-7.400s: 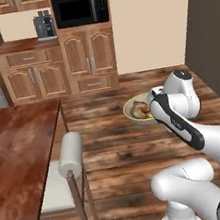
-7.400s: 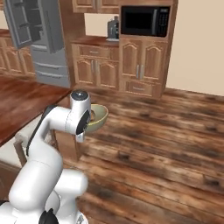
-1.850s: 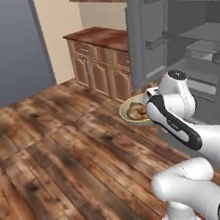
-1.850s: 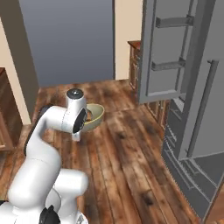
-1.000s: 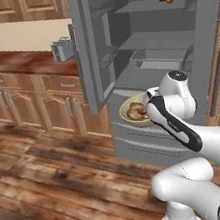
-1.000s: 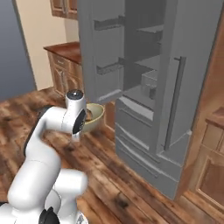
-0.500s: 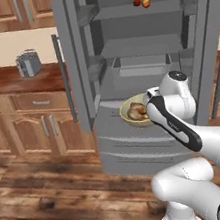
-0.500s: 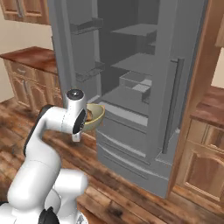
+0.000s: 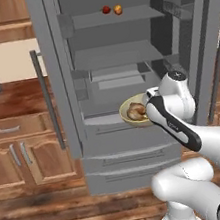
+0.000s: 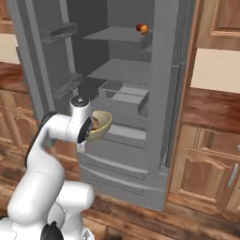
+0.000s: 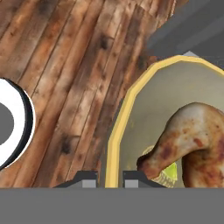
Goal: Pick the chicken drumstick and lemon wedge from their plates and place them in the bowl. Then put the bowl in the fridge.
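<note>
Claw (image 11: pixel 104 178) grips the rim of the bowl (image 9: pixel 134 119), one finger either side; chicken drumstick (image 11: pixel 192 140) and lemon wedge (image 11: pixel 168 173) lie inside it, before the open fridge (image 9: pixel 118 55).

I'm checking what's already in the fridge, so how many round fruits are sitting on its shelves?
2. A red fruit and an orange fruit sit side by side on the upper shelf of the open fridge. More could be hidden behind the doors or in the drawers.
</note>
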### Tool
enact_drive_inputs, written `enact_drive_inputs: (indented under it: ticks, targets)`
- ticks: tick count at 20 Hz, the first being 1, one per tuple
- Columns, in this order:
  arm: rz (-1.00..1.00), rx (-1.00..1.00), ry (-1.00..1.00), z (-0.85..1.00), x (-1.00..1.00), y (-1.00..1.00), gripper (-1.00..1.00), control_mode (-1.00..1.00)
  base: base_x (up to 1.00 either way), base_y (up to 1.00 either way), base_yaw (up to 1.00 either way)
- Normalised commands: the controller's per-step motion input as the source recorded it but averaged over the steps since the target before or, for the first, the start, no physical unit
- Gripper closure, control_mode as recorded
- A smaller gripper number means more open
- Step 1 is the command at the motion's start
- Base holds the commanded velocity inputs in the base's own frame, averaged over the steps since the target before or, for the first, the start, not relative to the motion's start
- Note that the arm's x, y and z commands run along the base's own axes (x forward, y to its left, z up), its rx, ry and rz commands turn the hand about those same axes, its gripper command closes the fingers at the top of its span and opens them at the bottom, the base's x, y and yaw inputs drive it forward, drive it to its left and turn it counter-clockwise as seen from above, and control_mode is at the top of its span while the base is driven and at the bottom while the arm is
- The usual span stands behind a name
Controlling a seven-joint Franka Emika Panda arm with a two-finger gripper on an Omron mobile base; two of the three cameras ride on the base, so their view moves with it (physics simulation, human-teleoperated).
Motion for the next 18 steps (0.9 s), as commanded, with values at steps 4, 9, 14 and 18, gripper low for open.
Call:
enact_drive_inputs:
  ticks: [4, 9, 14, 18]
  targets:
    - [0.0, 0.0, 0.0, 0.0, 0.0, 0.0, 1.0, 1.0, 0.57, 0.4, -0.44]
    - [0.0, 0.0, 0.0, 0.0, 0.0, 0.0, 1.0, 1.0, 0.46, 0.57, -0.31]
    - [0.0, 0.0, 0.0, 0.0, 0.0, 0.0, 1.0, 1.0, 0.62, 0.51, -0.2]
    - [0.0, 0.0, 0.0, 0.0, 0.0, 0.0, 1.0, 1.0, 0.83, 0.24, -0.18]
